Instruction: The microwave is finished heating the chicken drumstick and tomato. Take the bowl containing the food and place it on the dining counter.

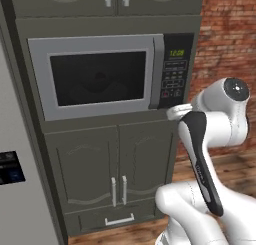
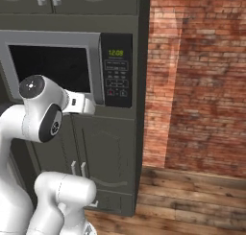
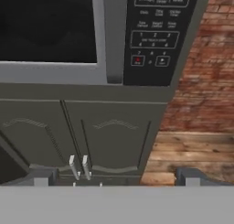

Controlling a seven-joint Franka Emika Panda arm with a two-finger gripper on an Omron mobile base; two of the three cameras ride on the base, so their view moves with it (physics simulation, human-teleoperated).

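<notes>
microwave (image 1: 100, 75) door closed — hand (image 3: 116, 176) near keypad

The microwave (image 1: 100, 76) sits in a dark grey cabinet (image 1: 107, 174) with its door closed. Its keypad (image 1: 175, 74) shows green digits. The white arm (image 1: 210, 139) rises at lower right, with brick wall (image 1: 227, 39) behind it.

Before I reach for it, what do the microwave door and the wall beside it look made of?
The microwave door looks like brushed silver-grey metal framing a dark, glossy glass window; being rendered, it could equally be painted plastic. The wall looks like rough, matte red brick with pale mortar lines.
</notes>
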